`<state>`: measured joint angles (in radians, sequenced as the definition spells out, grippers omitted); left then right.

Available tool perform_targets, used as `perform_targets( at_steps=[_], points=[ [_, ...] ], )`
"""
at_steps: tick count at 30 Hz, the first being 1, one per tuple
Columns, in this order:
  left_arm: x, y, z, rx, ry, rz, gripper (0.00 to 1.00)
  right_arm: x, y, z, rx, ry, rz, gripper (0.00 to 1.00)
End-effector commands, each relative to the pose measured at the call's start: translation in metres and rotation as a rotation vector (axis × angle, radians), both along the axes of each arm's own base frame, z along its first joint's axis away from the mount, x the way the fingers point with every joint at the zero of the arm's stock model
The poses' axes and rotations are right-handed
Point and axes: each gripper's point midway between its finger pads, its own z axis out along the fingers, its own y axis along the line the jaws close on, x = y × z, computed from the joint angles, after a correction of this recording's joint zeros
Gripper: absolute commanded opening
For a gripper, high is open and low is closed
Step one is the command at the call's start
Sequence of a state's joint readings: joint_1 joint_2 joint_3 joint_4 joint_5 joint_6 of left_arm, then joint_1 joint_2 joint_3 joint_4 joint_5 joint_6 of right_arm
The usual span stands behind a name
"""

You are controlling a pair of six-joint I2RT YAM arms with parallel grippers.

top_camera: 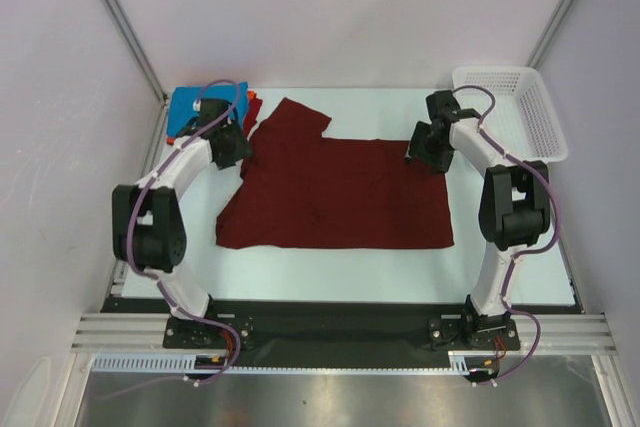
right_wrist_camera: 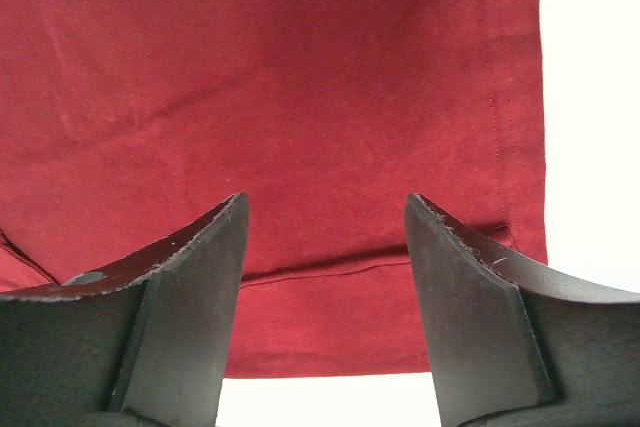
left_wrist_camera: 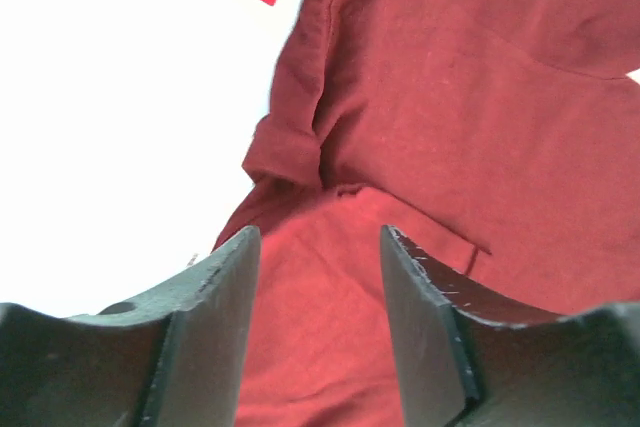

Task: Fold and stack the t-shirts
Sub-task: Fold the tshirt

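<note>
Top view: four shirts lie on the white table. One dark maroon cloth t-shirt is spread flat mid-table. One bright blue cloth t-shirt sits in the far left corner, with one orange and one red cloth t-shirt peeking out from under it. One white plastic mesh basket sits at the far right corner. The left gripper is at the maroon shirt's left edge and the right gripper at its far right corner. Bare table runs along the near hem and right side.

Left wrist view: the left gripper has its fingers spread wide and empty over a bunched maroon fold.

Right wrist view: the right gripper has its fingers wide and empty above the stitched hem, with bare table to the right of it.
</note>
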<state>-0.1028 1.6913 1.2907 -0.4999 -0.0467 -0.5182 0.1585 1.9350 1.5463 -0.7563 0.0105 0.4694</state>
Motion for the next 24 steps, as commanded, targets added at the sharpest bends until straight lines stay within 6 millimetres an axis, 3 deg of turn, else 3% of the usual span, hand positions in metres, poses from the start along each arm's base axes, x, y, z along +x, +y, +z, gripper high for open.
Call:
perform_targets(
  at_steps=[1,6,13,24],
  points=[
    [0.020,-0.012,-0.004,-0.020,0.018,-0.060,0.57,0.003,0.004,0.005,-0.005,-0.008,0.024,0.68],
    [0.025,0.003,-0.033,-0.040,0.140,0.076,0.60,0.002,0.005,-0.001,-0.010,0.010,0.033,0.68],
    [0.047,0.001,-0.044,-0.083,0.156,0.140,0.56,0.001,0.006,-0.005,-0.016,0.023,0.038,0.68],
    [0.037,0.010,-0.069,-0.065,0.252,0.222,0.55,0.003,0.007,-0.006,-0.020,0.026,0.038,0.68]
  ],
)
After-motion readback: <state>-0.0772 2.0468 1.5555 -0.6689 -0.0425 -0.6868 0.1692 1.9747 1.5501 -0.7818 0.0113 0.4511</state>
